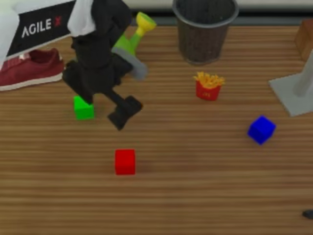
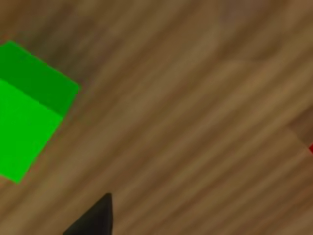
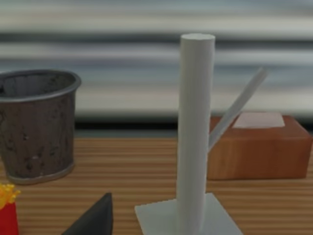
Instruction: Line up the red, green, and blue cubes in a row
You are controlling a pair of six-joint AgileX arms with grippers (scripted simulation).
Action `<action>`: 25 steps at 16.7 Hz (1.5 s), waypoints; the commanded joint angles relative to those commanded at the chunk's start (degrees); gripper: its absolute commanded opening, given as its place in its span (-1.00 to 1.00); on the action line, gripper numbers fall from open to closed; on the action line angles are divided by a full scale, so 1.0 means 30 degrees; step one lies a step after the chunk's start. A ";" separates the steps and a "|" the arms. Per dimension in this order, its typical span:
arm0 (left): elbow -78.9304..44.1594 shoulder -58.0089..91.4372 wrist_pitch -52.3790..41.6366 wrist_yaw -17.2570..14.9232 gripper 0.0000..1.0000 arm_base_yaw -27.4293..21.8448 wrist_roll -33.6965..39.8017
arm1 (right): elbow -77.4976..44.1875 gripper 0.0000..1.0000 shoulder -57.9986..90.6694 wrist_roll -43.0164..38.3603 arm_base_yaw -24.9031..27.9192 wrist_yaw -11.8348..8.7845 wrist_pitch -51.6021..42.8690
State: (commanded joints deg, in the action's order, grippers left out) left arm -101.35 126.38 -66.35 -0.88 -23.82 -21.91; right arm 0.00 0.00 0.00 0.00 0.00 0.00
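Here the left claw is hanging over the wooden bench at centre left of the top view, just right of the green cube, holding nothing; I cannot tell whether it is spread or pressed together. The red cube is sitting below it toward the lower middle, and the blue cube is lying well apart at right. The right arm is sitting parked at the lower right edge.

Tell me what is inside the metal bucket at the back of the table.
The metal bucket shows only a little of its dark inner wall from above; nothing visible inside. The near inner wall is hidden by the rim.
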 joint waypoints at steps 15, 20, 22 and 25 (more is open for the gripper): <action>-0.6145 0.3795 -0.1887 0.0193 1.00 0.3540 1.4515 | 0.0000 1.00 0.0000 0.0000 0.0000 0.0000 0.0000; -0.5046 0.4178 -0.0462 0.0189 1.00 0.3533 1.4530 | 0.0000 1.00 0.0000 0.0000 0.0000 0.0000 0.0000; -0.4065 0.4691 0.1186 0.0181 1.00 0.3539 1.4501 | 0.0000 1.00 0.0000 0.0000 0.0000 0.0000 0.0000; -0.2741 0.5400 0.3224 0.0173 1.00 0.3558 1.4478 | 0.0000 1.00 0.0000 0.0000 0.0000 0.0000 0.0000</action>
State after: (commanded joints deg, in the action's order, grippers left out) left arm -109.57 142.58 -56.68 -0.36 -13.14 21.52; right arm 0.00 0.00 0.00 0.00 0.00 0.00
